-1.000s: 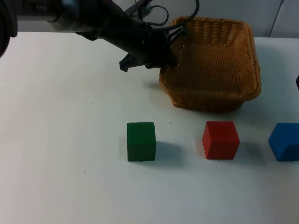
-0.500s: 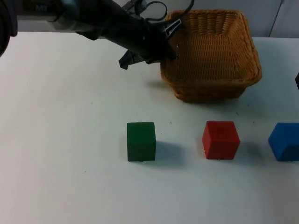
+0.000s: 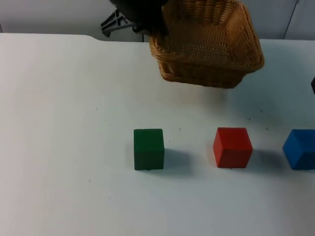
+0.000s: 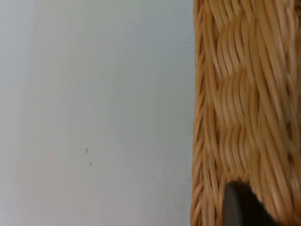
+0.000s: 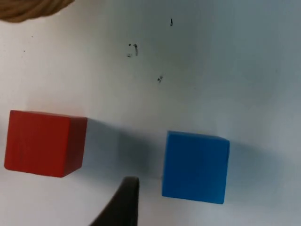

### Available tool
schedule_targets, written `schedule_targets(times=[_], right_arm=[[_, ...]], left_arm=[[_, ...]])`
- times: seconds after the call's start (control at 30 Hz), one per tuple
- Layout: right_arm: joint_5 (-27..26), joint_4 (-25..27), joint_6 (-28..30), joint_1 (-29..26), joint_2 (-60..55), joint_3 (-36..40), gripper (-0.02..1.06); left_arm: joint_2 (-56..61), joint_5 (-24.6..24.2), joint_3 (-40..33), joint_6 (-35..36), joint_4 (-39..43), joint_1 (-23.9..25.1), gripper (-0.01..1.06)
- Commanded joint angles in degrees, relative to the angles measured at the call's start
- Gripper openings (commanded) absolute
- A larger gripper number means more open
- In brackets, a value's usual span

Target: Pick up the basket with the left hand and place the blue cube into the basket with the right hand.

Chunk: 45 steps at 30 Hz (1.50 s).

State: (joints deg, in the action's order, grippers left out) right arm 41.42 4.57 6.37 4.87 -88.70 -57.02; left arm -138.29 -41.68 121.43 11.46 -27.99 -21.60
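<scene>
The left pincer (image 3: 156,27) is clamped on the left rim of the wicker basket (image 3: 209,46) and holds it clear of the white desk (image 3: 64,123), at the far side near the grey partition wall (image 3: 49,14). The basket hangs tilted, its near side lower, with a faint shadow on the desk beneath it. In the left wrist view the woven basket wall (image 4: 244,108) stands beside bare desk, and one black fingertip (image 4: 240,207) presses against the weave.

Three cubes sit in a row on the near half of the desk, all well apart from each other: green cube (image 3: 148,149), red cube (image 3: 232,147), blue cube (image 3: 300,149) at the right edge of the top view. None touches the basket.

In the right wrist view the blue cube (image 5: 195,167) rests flat on the desk, the red cube (image 5: 44,142) beside it with a gap between. One black fingertip (image 5: 122,205) of the right pincer hangs above the desk near the blue cube, not touching it. Whether the right pincer's jaws are apart or together: cannot tell.
</scene>
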Motion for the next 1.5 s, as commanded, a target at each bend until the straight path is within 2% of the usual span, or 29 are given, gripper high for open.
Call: schedule_targets(times=[0.0,0.13,0.17,0.23,0.27,0.43,0.47,0.63,0.67,0.73,0.93,1.2,1.47], right_arm=[[-0.4,-0.2,-0.3,0.3,0.2,-0.4,1.01],[-0.4,-0.2,-0.4,0.3,0.2,-0.4,1.01],[-0.4,-0.2,-0.4,0.3,0.2,-0.4,1.01],[-0.4,-0.2,-0.4,0.3,0.2,-0.4,1.01],[-0.4,-0.2,-0.4,0.3,0.2,-0.4,1.01],[-0.6,0.3,-0.4,0.3,0.2,-0.4,1.01],[-0.6,0.3,-0.4,0.3,0.2,-0.4,1.01],[-0.5,2.0,-0.4,0.3,0.2,-0.4,1.01],[-0.5,2.0,-0.4,0.3,0.2,-0.4,1.01],[0.0,2.8,-0.4,0.3,0.2,-0.4,1.01],[-0.2,3.0,-0.4,0.3,-0.4,-0.3,1.01],[-1.4,3.3,-0.4,0.3,-5.1,0.3,1.01],[-1.8,4.4,-0.1,0.3,-8.0,0.3,1.01]], left_arm=[[2.6,-1.9,0.4,1.5,-0.3,0.1,0.0],[6.4,0.5,-2.9,4.2,0.1,0.0,0.0],[7.8,2.7,-5.1,5.1,0.1,0.0,0.0],[12.7,8.6,-14.0,6.1,-0.7,0.0,0.0],[12.7,8.6,-14.0,6.1,-0.7,0.0,0.0],[23.3,19.4,-34.0,3.2,-5.2,0.0,0.0],[23.3,19.4,-34.0,3.2,-5.2,0.0,0.0],[33.8,23.0,-51.3,-0.2,-5.4,0.3,0.0],[33.8,23.0,-51.3,-0.2,-5.4,0.3,0.0],[37.5,25.0,-56.6,-0.6,-5.4,0.3,0.0],[46.1,25.2,-65.7,-2.5,-6.2,0.4,0.0],[51.5,24.0,-73.4,-2.5,-7.8,0.4,0.0],[55.2,24.0,-78.0,-3.9,-7.8,0.9,0.0]])
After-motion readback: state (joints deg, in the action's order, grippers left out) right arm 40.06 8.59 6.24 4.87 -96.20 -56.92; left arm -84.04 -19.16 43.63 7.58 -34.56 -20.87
